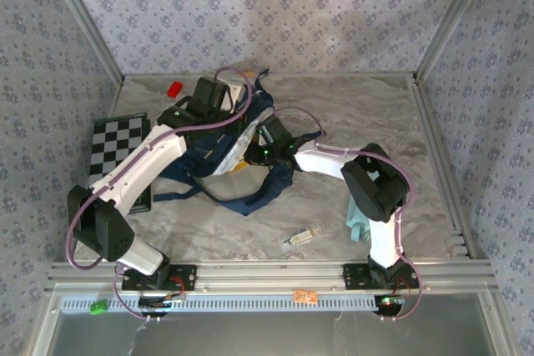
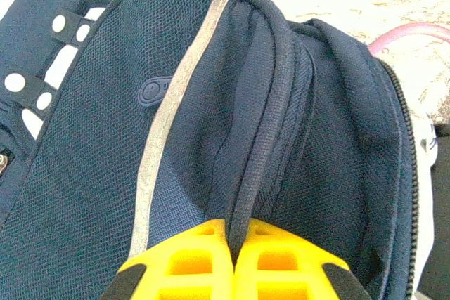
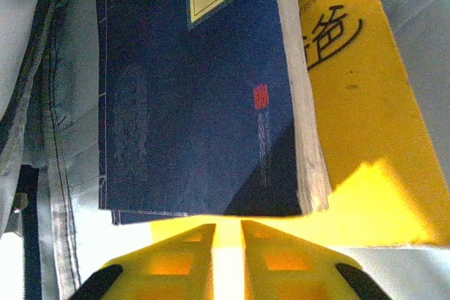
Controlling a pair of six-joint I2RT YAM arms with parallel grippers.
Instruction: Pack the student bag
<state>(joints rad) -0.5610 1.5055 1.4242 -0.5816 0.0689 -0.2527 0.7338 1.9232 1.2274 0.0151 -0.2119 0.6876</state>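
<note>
Navy student bag (image 1: 224, 149) lies just 10 o'clock of the table (image 1: 359, 118) centre, left gripper (image 2: 232, 227) clamped on its rim; 2 books, blue book (image 3: 190, 103) atop yellow book (image 3: 358, 138), seem already inside before the right gripper (image 3: 227, 228), whose grip I cannot tell; teal item (image 1: 357, 216) at 4 o'clock likely remains.

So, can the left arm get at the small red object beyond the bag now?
Probably not right away. The left gripper is shut on a piped edge of the student bag, so it must let go first. The small red object lies close by on bare table.
</note>
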